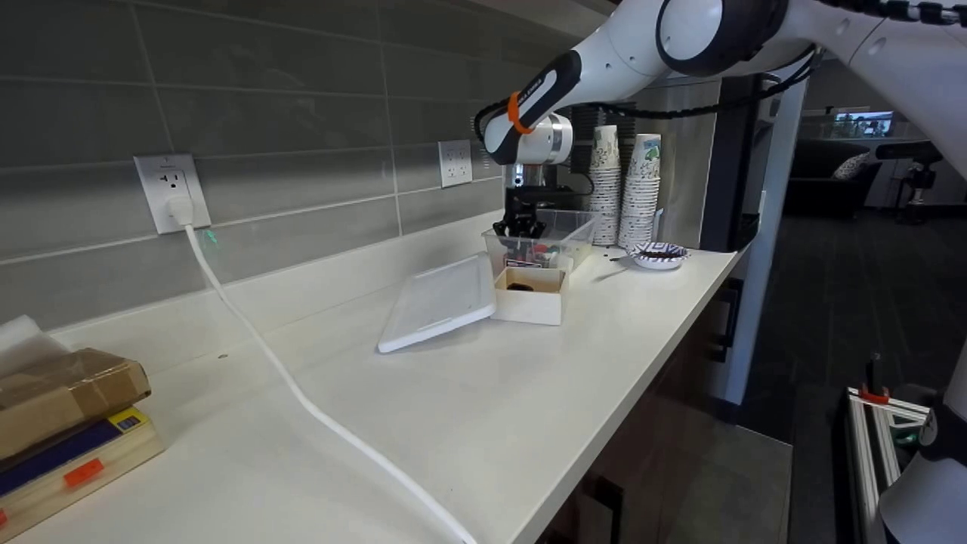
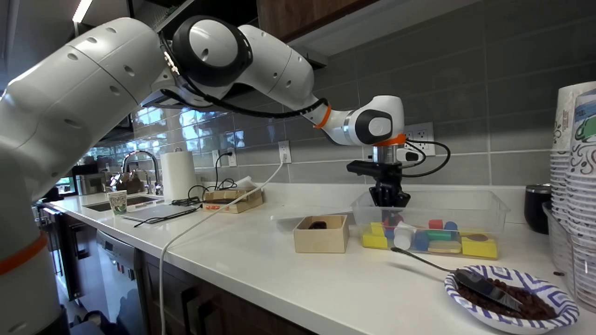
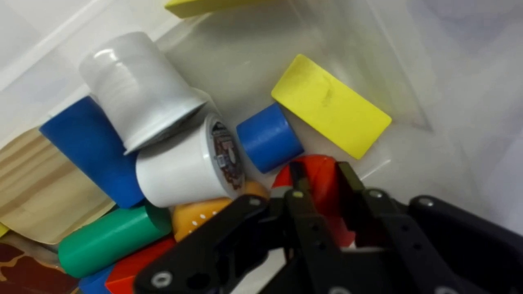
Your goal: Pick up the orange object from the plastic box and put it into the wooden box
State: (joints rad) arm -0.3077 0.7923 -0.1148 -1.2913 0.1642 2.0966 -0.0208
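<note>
While the gripper (image 3: 321, 168) hangs low in the plastic box (image 2: 465, 215), what I take for the orange object (image 3: 321, 185), in there too, shows in its narrow gap; whether clasped or merely flanked I cannot tell. Just outside this end stands the wooden box (image 2: 319, 241), so the carry should go up, then sideways.

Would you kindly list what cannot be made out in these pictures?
Wrist view: full shape of the orange-red object, and whether it's held; the gripper hides part.
Wrist view: part of the dotted orange piece, behind the gripper.
Wrist view: the rest of a yellow block, cut by the top edge.
In an exterior view: the dark item in the wooden box; too small to name, partly behind the front wall.
</note>
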